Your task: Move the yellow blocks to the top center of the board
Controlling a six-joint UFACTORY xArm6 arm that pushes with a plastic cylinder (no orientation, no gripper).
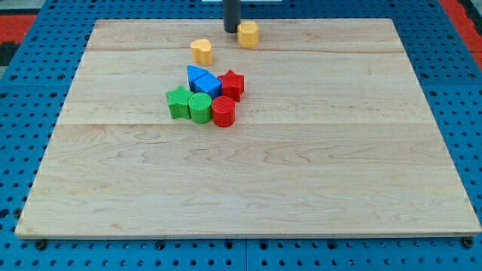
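Note:
A yellow block of roughly hexagonal shape (248,34) sits near the view's top centre of the wooden board (339,150). My tip (231,30) stands right at its left side, touching or nearly touching it. A second yellow block, heart-like in shape (201,51), lies a little lower and to the left of my tip, apart from it.
A cluster lies below the yellow blocks: a blue triangle (196,73), a blue cube (208,85), a red star (232,84), a red cylinder (224,111), a green cylinder (199,108) and a green star (179,102). Blue pegboard (45,45) surrounds the board.

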